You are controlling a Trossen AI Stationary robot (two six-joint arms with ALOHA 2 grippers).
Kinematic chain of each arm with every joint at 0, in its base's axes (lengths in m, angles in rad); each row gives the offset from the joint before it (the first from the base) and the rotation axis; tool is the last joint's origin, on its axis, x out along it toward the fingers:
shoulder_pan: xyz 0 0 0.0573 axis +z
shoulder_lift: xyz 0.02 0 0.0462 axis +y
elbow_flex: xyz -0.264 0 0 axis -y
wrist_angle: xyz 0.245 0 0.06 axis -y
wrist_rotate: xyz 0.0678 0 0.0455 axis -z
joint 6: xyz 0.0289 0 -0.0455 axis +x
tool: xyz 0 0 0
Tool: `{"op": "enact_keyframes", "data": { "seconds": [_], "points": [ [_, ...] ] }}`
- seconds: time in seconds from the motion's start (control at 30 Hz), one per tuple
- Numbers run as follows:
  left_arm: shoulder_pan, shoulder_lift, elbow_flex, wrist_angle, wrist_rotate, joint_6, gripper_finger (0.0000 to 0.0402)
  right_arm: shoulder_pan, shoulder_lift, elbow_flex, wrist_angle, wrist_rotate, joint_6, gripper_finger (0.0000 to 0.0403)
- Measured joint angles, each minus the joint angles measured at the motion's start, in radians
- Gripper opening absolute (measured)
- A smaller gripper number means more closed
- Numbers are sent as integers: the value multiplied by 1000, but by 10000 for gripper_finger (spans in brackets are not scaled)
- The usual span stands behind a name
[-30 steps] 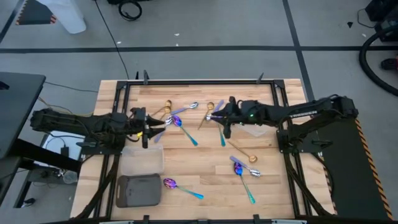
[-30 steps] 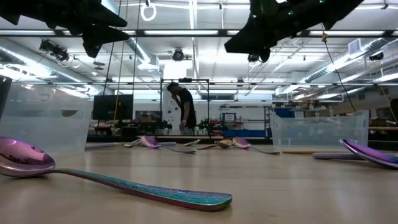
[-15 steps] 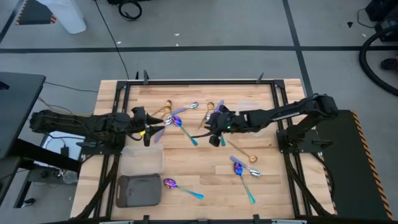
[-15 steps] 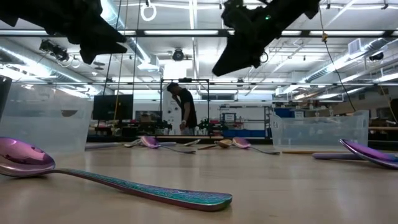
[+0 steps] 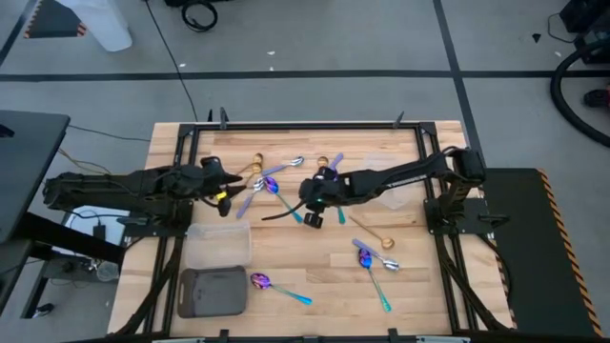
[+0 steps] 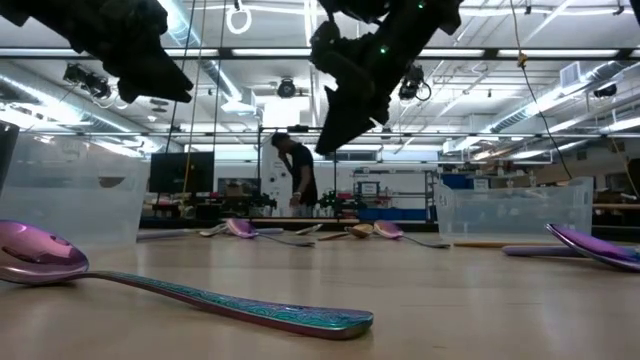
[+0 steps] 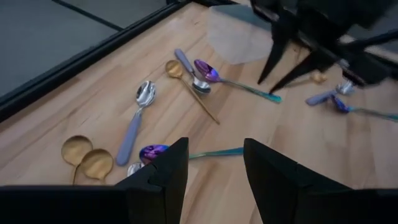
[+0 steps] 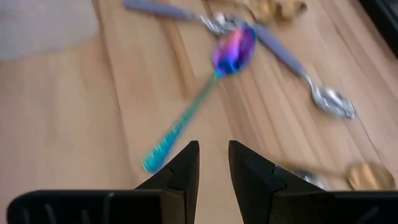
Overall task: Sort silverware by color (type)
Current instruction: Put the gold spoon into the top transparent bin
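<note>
Silverware lies loose on the wooden table (image 5: 315, 276). An iridescent spoon with a teal handle (image 5: 282, 198) lies in the middle, also seen in the right wrist view (image 8: 205, 99). Silver and lavender spoons (image 5: 289, 165) and gold spoons (image 5: 255, 162) lie beyond it. More iridescent spoons lie at the right (image 5: 372, 267) and near the front (image 5: 276, 288). My right gripper (image 5: 311, 211) hovers open above the teal handle, clear of the table (image 6: 335, 125). My left gripper (image 5: 231, 198) hovers open and empty left of the cluster, pointing toward the same middle iridescent spoon.
A clear plastic tray (image 5: 221, 243) and a dark grey tray (image 5: 212, 292) stand at the front left. Another clear tray (image 5: 389, 191) stands under my right arm. A gold spoon (image 5: 374, 235) lies right of centre. A person (image 6: 297, 180) stands far behind the table.
My right gripper has moved toward the table's left edge and a little toward the near edge, from beside the right clear tray to above the teal-handled spoon in the middle. No silverware has moved.
</note>
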Motion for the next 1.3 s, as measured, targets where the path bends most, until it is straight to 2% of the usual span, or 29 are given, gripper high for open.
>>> {"op": "enact_keyframes", "data": {
  "seconds": [0.13, 0.37, 0.5, 0.6, 0.87, 1.3],
  "points": [
    [0, 0, 0, 26, -7, 34, 162, -13, -1, 3, -75, -7, 28, 97],
    [0, 0, 0, 131, -16, 145, 162, -21, -3, 3, -168, -97, 45, 97],
    [5, 0, 0, 256, -20, 260, 162, -24, -3, 3, -212, -182, 46, 97],
    [7, 0, 0, 329, -20, 290, 162, -25, -3, 4, -291, -244, 61, 97],
    [6, 0, -1, 292, -20, 292, 162, -7, -4, -1, -579, -302, 195, 97],
    [6, 0, -1, 301, -22, 316, 162, 71, -18, -148, -603, -323, 364, 107]
  ]
}}
